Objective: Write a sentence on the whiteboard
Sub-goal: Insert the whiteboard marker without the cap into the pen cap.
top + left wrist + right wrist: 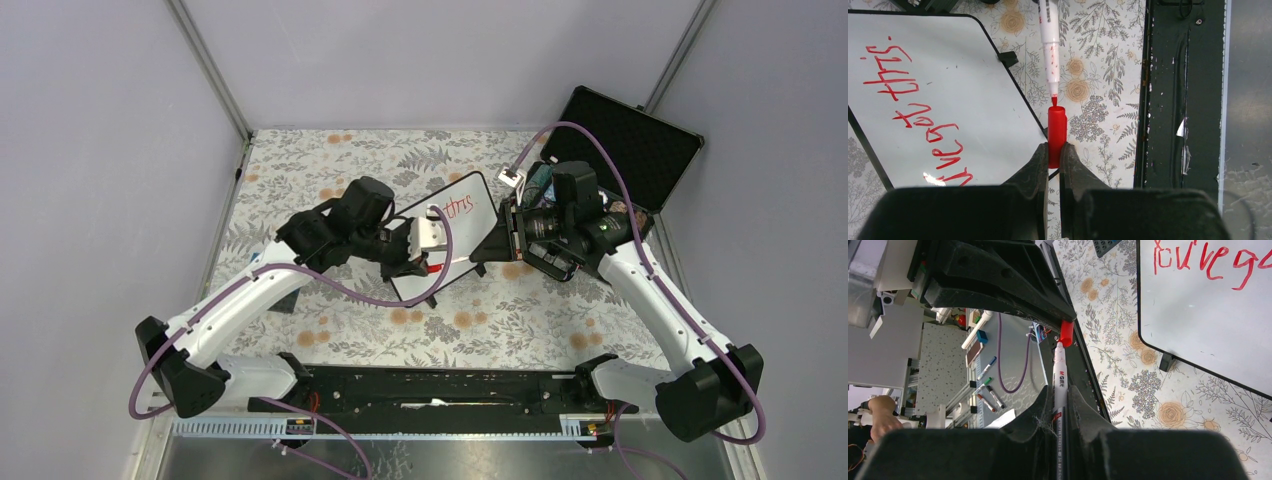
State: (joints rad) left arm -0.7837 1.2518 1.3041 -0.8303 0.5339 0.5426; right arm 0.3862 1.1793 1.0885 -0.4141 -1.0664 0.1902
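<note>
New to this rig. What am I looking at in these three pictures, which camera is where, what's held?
Two robot arms stand side by side at the near edge. The wide picture looks down from above and behind them; the other two come from cameras on each wrist. On the floral tablecloth sits a whiteboard with a red handwritten sentence; an open black case sits at the far right. The left end effector is shut on a red cap, the right end effector on a white marker, whose red tip is just at the cap's mouth.
</note>
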